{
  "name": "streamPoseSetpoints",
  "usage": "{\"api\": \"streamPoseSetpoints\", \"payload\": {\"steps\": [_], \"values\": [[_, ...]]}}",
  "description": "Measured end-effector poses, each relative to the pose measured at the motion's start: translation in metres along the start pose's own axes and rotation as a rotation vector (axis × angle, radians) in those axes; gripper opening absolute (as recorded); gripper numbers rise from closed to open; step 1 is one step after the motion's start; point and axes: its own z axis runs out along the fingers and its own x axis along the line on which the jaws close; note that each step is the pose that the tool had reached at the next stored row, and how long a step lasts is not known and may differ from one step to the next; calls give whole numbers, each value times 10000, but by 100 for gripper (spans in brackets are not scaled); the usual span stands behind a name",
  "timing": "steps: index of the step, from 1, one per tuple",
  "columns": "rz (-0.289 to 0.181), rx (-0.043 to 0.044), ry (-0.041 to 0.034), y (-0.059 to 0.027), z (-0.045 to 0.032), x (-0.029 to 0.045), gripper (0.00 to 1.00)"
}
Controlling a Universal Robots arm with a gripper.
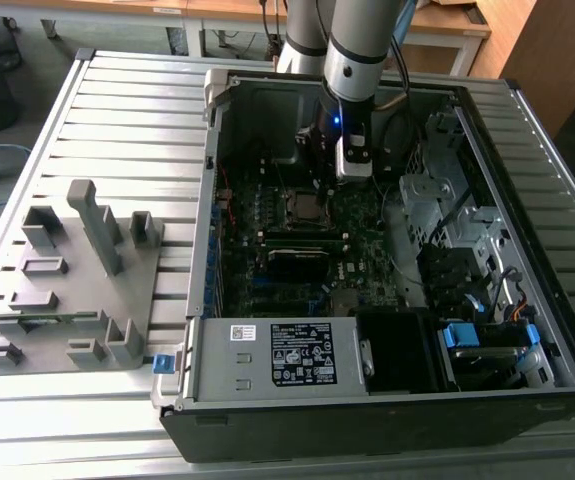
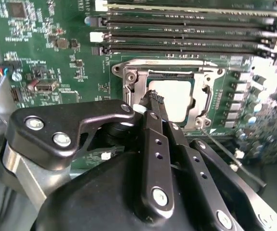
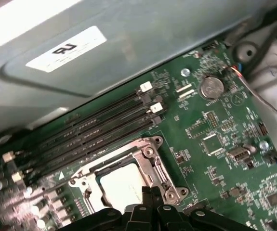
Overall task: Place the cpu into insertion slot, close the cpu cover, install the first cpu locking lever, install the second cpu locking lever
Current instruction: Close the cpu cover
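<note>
Grey slatted table, with an open PC case lying flat across it. A grey parts tray sits toward the table's edge on the exterior view's left.

I'm down inside the case over the motherboard. My gripper is pinched together, with nothing I can make out between the tips, parked right at the edge of the insertion slot. The cpu is seated in the slot. The cpu cover looks folded down around it, chip top showing through the cut-out.

So I reckon I'm on the levers. A thin wire lever pokes out loose past one socket corner. To do this well, I'd push on the wire itself with the closed tips, sweep it down smoothly and tuck it sideways under its hook. I wouldn't lean on the cover or drag across the board.

Tight spot though. The memory slots run along one side of the socket and a row of capacitors along another. My own fingers hide the socket's near edge in both wrist views.
</note>
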Motion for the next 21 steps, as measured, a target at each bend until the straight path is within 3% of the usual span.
{"api": "streamPoseSetpoints", "payload": {"steps": [12,19,20,21], "values": [[-2115,49,-127,0,13,-1,10],[-2241,42,-161,-1,14,2,10],[-2242,32,-187,-2,14,5,10],[-2262,7,-259,-3,15,8,10]]}}
